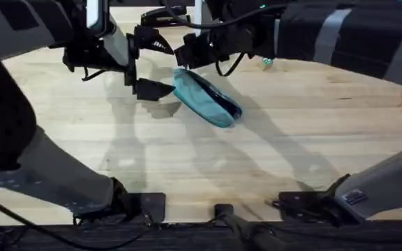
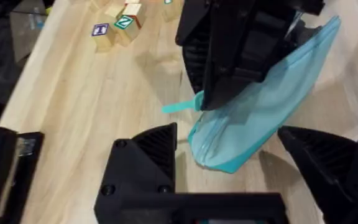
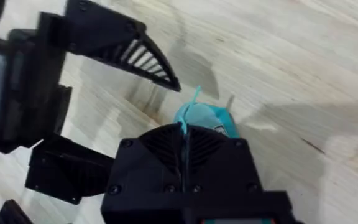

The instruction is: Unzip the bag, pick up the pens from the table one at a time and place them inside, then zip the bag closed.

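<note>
1. The right claw (image 3: 185, 146) is pinched shut on the far-left end of the bag (image 1: 206, 99), seemingly on the zipper there, presumably to work the zip along.
2. The left claw (image 2: 229, 168) stands with its fingers apart, one on each side of that same end, touching nothing; I judge it is placed to steady the fabric against the pull.
3. The bag hangs slanted over the table (image 1: 292, 153), toward the far side, just left of centre.
4. A teal cord (image 2: 182, 106) sticks out from the bag's end.
5. Letter blocks (image 2: 120, 25) sit well apart, uninvolved.
</note>
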Available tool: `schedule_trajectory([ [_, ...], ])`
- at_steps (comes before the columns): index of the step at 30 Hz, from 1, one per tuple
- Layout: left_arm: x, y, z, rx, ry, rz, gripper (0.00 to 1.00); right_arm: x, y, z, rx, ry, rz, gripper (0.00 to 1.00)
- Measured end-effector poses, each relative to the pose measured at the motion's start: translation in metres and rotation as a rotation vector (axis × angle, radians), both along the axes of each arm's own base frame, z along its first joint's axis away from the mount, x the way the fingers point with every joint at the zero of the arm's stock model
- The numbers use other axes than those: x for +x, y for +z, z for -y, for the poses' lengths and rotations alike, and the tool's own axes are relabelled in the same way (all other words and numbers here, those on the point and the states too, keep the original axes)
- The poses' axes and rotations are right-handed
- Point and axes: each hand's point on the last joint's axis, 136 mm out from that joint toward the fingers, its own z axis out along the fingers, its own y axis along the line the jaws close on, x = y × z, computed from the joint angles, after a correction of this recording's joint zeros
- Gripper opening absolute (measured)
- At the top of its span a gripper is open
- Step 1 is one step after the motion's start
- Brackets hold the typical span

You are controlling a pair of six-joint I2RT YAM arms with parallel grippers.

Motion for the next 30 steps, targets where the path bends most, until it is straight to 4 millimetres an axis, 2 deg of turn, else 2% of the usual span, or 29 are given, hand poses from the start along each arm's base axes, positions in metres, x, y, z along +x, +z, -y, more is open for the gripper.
schedule_trajectory([
  [8,0.003,-0.026,0.009,-0.109,-0.004,-0.106,0.993,0.000,0.000,0.000,-0.012,0.020,0.016,0.030],
  [15,0.006,-0.021,0.013,-0.154,-0.006,-0.096,0.993,0.000,0.000,0.000,-0.013,0.022,0.018,0.029],
  [21,0.001,-0.022,0.028,-0.147,-0.051,-0.092,0.990,0.000,0.000,0.000,-0.013,0.022,0.018,0.030],
  [30,0.000,-0.025,0.030,-0.127,-0.060,-0.097,0.613,0.000,0.000,0.000,-0.013,0.022,0.018,0.030],
])
